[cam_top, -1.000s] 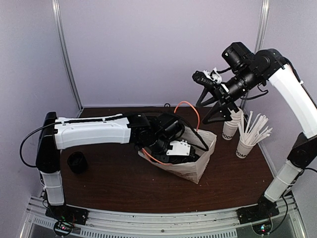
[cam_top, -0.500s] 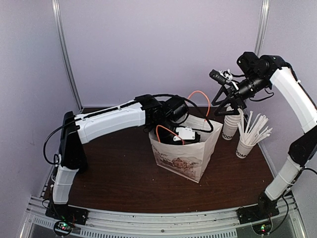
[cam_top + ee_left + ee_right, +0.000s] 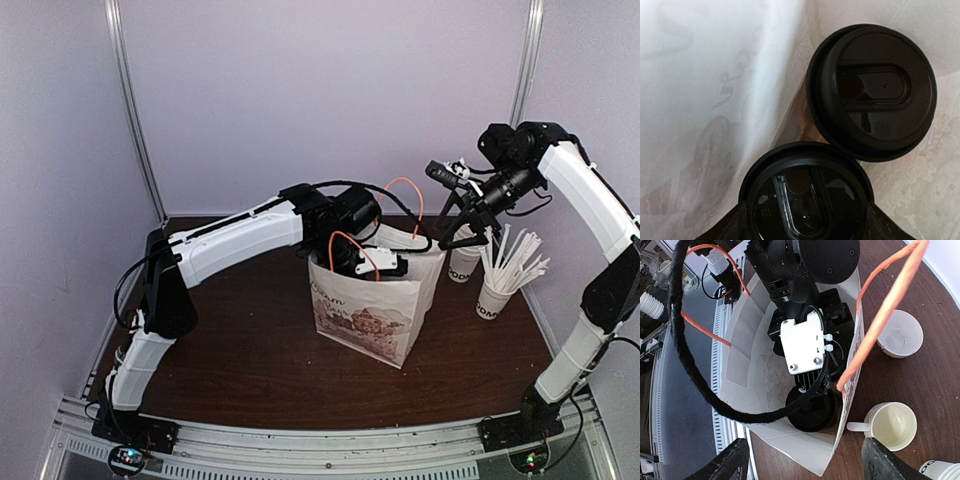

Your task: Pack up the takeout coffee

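While the left arm is reaching down through the mouth of the paper bag (image 3: pixel 365 325), the left gripper (image 3: pixel 805 227) is clamping its jaws on either side of one takeout coffee (image 3: pixel 807 195), whose black lid is filling the lower part of the left wrist view. The second takeout coffee (image 3: pixel 870 92) is sitting inside the same bag just beside the held one, and their lid rims are appearing to meet. Both cups are showing only their lids, so their lettering is hidden.

The bag is standing upright on the brown table (image 3: pixel 240 370), a little right of the middle, with its orange handles (image 3: pixel 405 190) looping up around the left wrist.

The right gripper (image 3: pixel 460 220) is hovering above the far right corner of the bag, looking down into it. Its jaws are standing wide apart with nothing between them.

To the right of the bag, a stack of paper cups (image 3: pixel 463 262) and a cup of white stirrers (image 3: pixel 497 297) are standing close together, apart from the bag.
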You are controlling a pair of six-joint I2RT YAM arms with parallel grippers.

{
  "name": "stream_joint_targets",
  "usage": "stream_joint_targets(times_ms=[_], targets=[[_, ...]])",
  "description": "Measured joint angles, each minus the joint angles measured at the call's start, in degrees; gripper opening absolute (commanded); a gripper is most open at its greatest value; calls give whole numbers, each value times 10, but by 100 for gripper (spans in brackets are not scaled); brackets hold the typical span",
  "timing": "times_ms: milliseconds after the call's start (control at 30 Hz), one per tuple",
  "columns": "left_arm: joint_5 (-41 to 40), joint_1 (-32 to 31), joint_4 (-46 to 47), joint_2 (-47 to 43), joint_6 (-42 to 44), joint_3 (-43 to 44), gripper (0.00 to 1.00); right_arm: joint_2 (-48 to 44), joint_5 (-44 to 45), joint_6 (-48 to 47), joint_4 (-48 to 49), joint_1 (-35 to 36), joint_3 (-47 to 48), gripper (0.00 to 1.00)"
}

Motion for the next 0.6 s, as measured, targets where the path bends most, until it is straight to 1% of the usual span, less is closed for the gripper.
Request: stream_joint_targets(times_ms=[133,200,333,367,433,600], targets=[[1,0,4,5,-7,3,52,0,-1,-6,-8,0,-7,80],[0,-1,4,7,-12,6,56,0,-3,-8,-8,0,-7,80],[-6,-2,4,6,-24,6,59,0,-12,-7,-8,0,-7,81],[-9,-3,3,5,-26,6,62,0,-14,-7,-8,0,-6,80],[-14,-4,3,1,-29,2,75,0,-16,-6,-8,0,-5,80],[-29,-12,1,-17,-35,-18,96,0,-18,0,-8,0,3,81]])
